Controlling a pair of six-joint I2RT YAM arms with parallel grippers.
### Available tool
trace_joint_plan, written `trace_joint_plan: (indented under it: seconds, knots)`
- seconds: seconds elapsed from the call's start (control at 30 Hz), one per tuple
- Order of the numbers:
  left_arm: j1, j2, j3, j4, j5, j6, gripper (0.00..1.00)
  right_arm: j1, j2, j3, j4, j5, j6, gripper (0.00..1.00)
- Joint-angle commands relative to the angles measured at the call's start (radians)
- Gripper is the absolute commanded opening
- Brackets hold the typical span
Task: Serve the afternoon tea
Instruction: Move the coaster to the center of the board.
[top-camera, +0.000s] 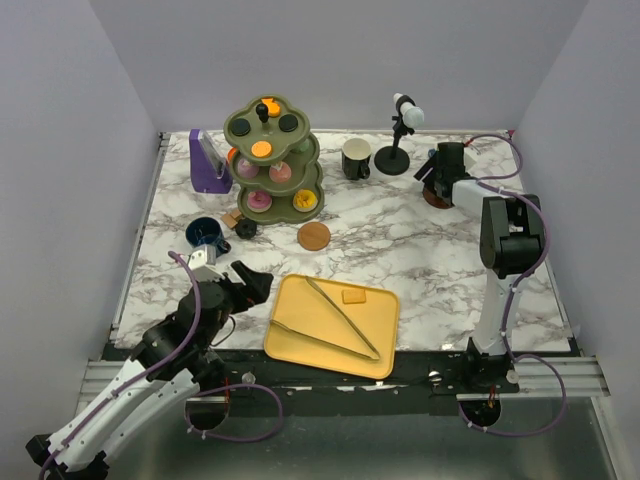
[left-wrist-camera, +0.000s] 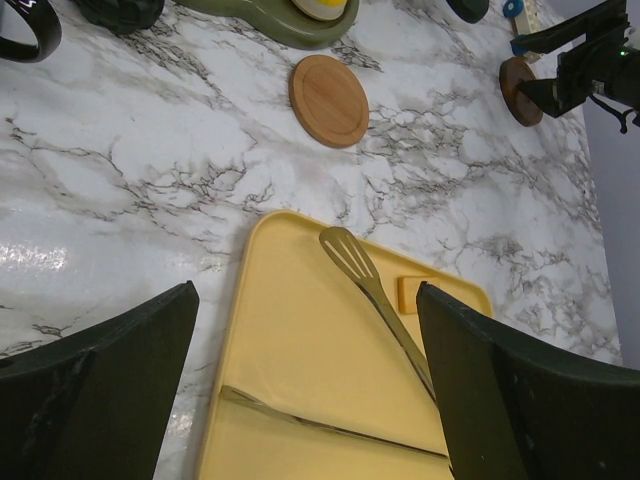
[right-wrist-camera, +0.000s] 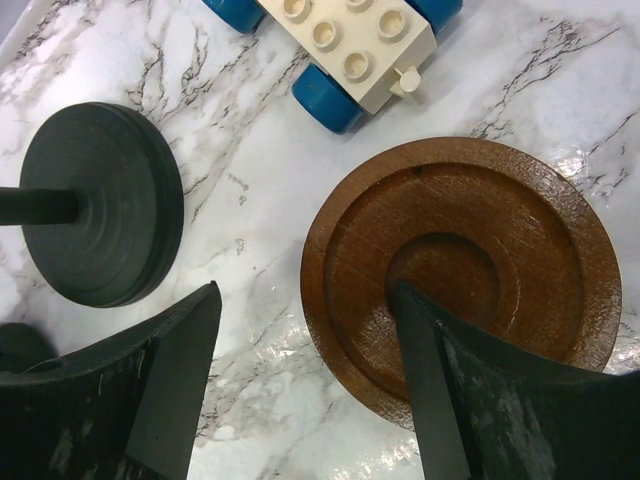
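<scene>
Hovering over the round dark-brown wooden coaster (right-wrist-camera: 490, 250), the right arm's jaws are being held apart and empty, one finger overlapping the coaster's recess. The coaster is being carried flat by the marble counter (right-wrist-camera: 260, 130), near the black disc-shaped stand base (right-wrist-camera: 100, 205). Straddling the rim squarely before closing is being advised. The left arm's jaws are being held wide apart beside the yellow plastic tray (left-wrist-camera: 290, 370).
</scene>
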Motion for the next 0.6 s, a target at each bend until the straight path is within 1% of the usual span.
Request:
trace_joint_plan:
  seconds: [0.0, 0.17, 0.43, 0.57]
  knots:
    - [0.008, 0.024, -0.011, 0.037, -0.008, -0.006, 0.99, -0.001, 0.016, -0.065, -0.019, -0.134, 0.062, 0.77]
    - [0.007, 0.048, -0.020, 0.067, 0.020, -0.012, 0.99, 0.029, -0.029, -0.145, 0.025, -0.179, 0.074, 0.76]
    - [0.008, 0.061, -0.028, 0.084, 0.048, -0.020, 0.99, 0.145, -0.112, -0.280, 0.050, -0.213, 0.094, 0.75]
    - [0.008, 0.046, -0.037, 0.078, 0.054, -0.026, 0.99, 0.237, -0.138, -0.298, 0.033, -0.197, 0.078, 0.72]
